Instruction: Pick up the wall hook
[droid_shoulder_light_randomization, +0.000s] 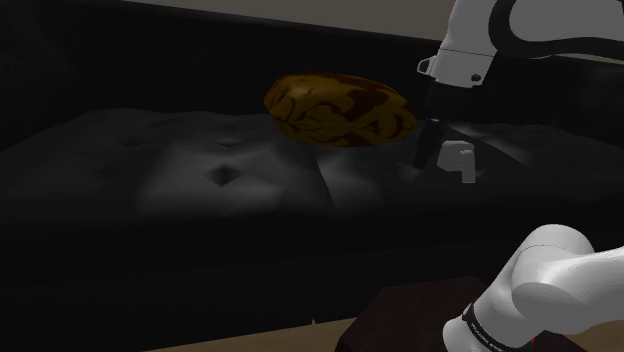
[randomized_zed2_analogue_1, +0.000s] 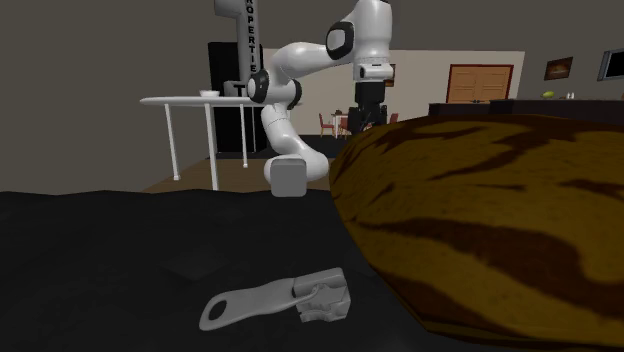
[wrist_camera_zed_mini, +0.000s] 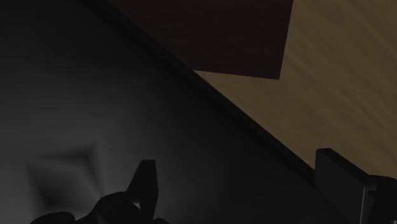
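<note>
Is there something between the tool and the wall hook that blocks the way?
Nothing visible does. In the shoulder view the open tool hangs close beside the grey wall hook on the dark sofa; the brown cushion lies off to that view's left.

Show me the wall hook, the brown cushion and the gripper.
wall hook (randomized_zed2_analogue_1: 250, 302), second exterior view, its flat grey plate
brown cushion (droid_shoulder_light_randomization: 340, 108), shoulder view, its patterned middle
gripper (wrist_camera_zed_mini: 236, 159), wrist view, midway between open fingertips
</note>
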